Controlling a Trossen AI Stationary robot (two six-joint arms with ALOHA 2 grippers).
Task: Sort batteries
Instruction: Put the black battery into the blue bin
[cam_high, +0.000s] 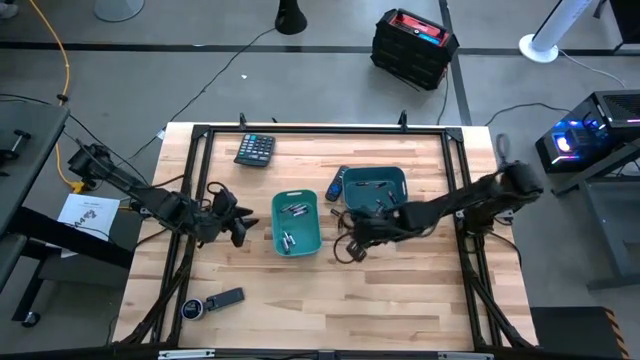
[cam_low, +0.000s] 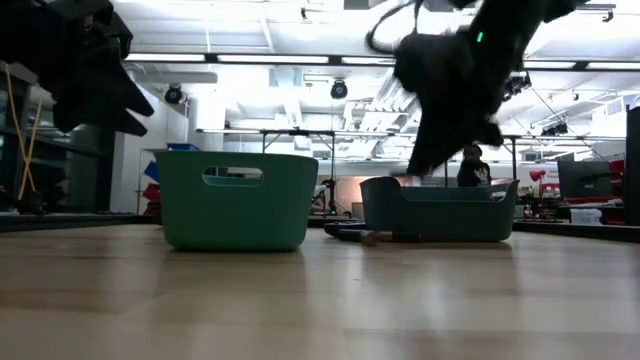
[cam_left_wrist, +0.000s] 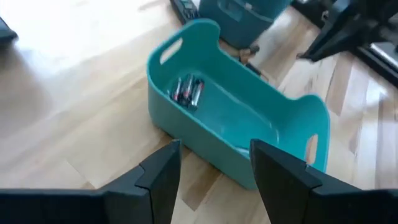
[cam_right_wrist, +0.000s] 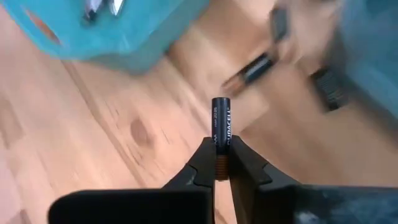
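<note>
While its two fingers pinch one black-and-copper battery (cam_right_wrist: 221, 134) upright by its lower end, the right end effector (cam_right_wrist: 221, 167) hovers above the wooden desk (cam_high: 400, 290), just off the front corner of the darker teal bin (cam_high: 376, 187) and beside the lighter teal bin (cam_high: 296, 222). More batteries (cam_high: 291, 211) lie in two small clusters inside that lighter bin, and another loose battery (cam_right_wrist: 251, 70) rests on the desk near the held one. On the lighter bin's opposite side, the left end effector (cam_left_wrist: 208, 165) hangs with its fingers spread and nothing between them, aimed at the bin's wall. Farther from the lighter bin sit a dark calculator (cam_high: 255, 149) towards the desk's back edge and a black remote (cam_high: 336, 183) against the darker bin.
</note>
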